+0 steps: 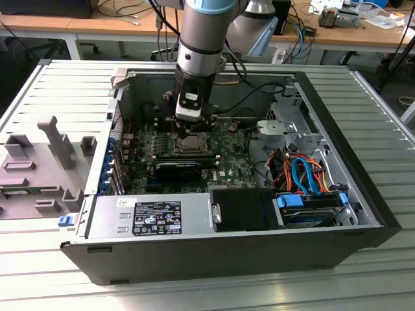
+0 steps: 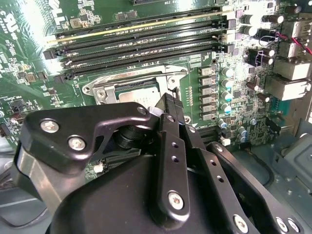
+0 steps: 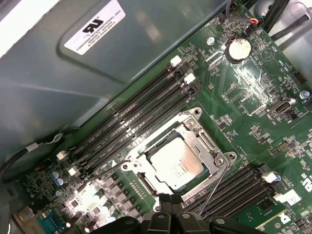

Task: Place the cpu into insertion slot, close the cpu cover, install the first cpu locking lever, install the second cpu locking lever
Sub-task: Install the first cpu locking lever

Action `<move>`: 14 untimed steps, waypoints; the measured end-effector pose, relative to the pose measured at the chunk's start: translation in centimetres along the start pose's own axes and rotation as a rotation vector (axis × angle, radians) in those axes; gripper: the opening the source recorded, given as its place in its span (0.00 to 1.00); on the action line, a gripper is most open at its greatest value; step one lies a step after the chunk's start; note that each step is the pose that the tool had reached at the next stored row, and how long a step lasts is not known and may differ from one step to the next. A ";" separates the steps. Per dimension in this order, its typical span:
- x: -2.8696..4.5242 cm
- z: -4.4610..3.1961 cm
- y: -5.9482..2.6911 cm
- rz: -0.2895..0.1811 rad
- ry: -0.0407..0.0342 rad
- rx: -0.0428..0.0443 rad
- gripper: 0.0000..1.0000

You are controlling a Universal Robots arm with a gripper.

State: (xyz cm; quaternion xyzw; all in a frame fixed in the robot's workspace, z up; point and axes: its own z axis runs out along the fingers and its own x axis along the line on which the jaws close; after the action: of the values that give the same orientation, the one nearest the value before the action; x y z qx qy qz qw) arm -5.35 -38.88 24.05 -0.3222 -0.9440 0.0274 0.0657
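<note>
While the arm hangs over the open computer case, I record the gripper low above the motherboard, its fingers drawn together with nothing visible between them. In the first wrist view the cpu lies flat in the insertion slot, silvery top up, and the cpu cover is folded down around it. A thin wire lever slants from the cover's corner towards the fingertips, which sit just beside the slot's edge.
</note>
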 end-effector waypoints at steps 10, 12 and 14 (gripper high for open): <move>0.00 0.00 0.00 -0.021 -0.0020 0.0022 0.11; 0.00 0.00 0.00 -0.024 -0.0024 0.0026 0.11; 0.00 0.00 0.00 -0.027 -0.0027 0.0029 0.11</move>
State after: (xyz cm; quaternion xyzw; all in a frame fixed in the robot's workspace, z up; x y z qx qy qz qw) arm -5.35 -38.88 24.05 -0.3091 -0.9484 0.0284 0.0653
